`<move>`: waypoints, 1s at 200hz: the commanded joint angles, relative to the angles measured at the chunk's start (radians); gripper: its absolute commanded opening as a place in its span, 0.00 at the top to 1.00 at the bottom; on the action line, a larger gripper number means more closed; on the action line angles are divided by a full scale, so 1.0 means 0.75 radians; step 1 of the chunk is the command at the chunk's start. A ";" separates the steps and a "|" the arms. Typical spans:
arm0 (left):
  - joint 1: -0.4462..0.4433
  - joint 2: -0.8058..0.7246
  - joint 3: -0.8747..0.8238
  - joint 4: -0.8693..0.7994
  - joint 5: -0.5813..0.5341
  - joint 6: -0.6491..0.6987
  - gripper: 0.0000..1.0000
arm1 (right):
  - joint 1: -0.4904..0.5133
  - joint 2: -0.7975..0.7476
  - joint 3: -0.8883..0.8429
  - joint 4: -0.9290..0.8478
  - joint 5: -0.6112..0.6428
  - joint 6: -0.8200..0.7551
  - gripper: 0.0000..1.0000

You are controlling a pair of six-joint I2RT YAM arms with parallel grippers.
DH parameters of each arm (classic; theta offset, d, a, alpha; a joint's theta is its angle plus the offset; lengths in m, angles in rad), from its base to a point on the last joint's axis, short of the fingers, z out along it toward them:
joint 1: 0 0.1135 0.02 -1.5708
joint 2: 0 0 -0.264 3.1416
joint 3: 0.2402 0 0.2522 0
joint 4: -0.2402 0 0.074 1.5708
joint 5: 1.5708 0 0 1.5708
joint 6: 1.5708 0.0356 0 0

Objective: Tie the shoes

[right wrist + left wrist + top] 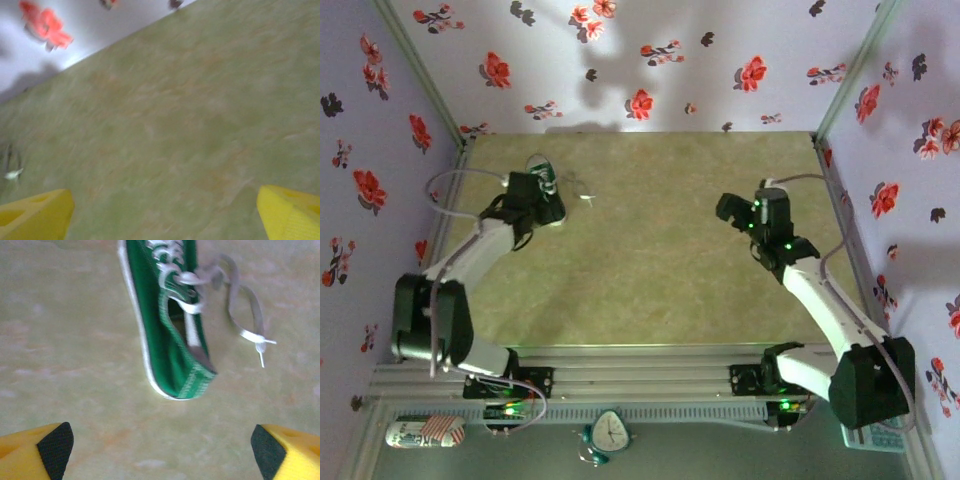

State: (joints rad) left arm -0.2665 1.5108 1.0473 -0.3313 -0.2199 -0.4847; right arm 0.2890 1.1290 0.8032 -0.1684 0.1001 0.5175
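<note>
Trailing untied beside sneaker, laces, sharpest from left wrist

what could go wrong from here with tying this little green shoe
The loose white laces lie flat on the greenish table; the open left gripper may miss them or scrape the surface.
Nothing holds the small dark green canvas sneaker, so a pull on a lace could drag or tip it.
The sneaker sits near the far left corner, while the open right gripper is well off to the right: a long, crowded reach.
</note>
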 commanded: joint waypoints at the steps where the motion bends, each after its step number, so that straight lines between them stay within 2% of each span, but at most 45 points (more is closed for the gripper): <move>1: -0.070 0.176 0.181 -0.144 -0.117 -0.008 0.09 | 0.084 0.014 0.087 -0.143 -0.014 -0.055 0.05; 24: -0.092 0.348 0.338 -0.264 -0.197 -0.074 0.14 | 0.141 0.000 0.124 -0.195 -0.008 -0.077 0.06; 47: -0.094 0.427 0.393 -0.303 -0.248 -0.118 0.19 | 0.166 -0.036 0.151 -0.246 -0.005 -0.105 0.06; 105: -0.091 0.599 0.524 -0.307 -0.231 -0.090 0.36 | 0.175 -0.157 0.193 -0.334 -0.021 -0.140 0.07; 152: -0.089 0.691 0.609 -0.347 -0.289 -0.061 0.48 | 0.177 -0.211 0.201 -0.373 -0.006 -0.152 0.07; 176: -0.084 0.712 0.624 -0.354 -0.316 -0.032 0.61 | 0.178 -0.220 0.195 -0.377 -0.009 -0.149 0.07; 200: -0.073 0.722 0.636 -0.358 -0.322 0.004 0.83 | 0.177 -0.236 0.191 -0.381 0.001 -0.148 0.08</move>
State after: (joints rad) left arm -0.3351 2.0315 1.4868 -0.5617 -0.4126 -0.5148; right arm 0.4133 0.9779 0.9287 -0.4400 0.0929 0.4187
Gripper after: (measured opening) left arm 0.264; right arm 0.926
